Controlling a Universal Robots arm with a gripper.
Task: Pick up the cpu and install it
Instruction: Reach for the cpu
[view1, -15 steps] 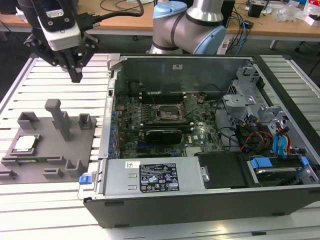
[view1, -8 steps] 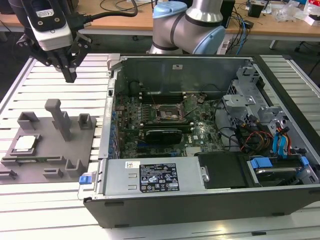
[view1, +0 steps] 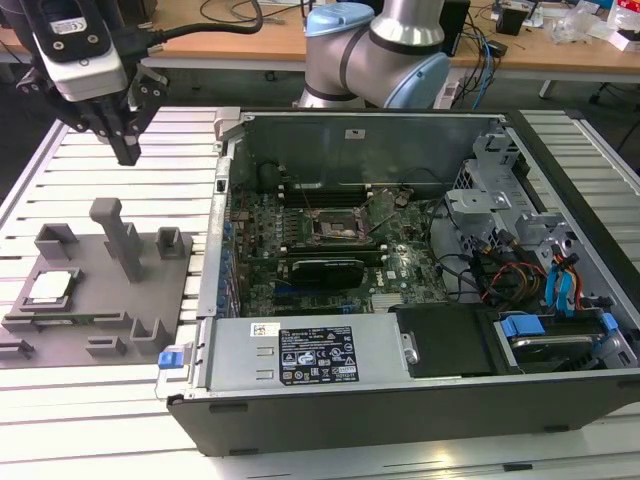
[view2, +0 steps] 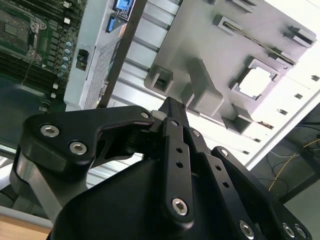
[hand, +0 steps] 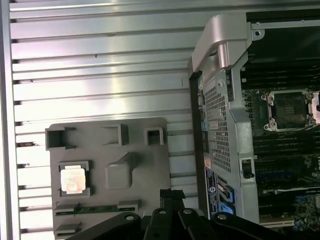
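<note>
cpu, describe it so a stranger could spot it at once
To the exterior view's left of the open computer case lies a grey tray with upright blocks. The cpu sits in a square recess there, the only pale silver square among grey shapes.

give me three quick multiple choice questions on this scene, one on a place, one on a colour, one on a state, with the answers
1. Where is the cpu?
A) in the tray's square pocket
B) in the board's socket
C) in the end effector

2. What colour is the tray?
A) blue
B) grey
C) red

3. How does the end effector stand?
A) shut on the cpu
B) wide open around a cable
C) shut, holding nothing

Answers:
1 A, the pale chip lies in the tray at the exterior view's left.
2 B, it is plain grey all over.
3 C, its tips meet with nothing between them, apart from the tray.
</note>
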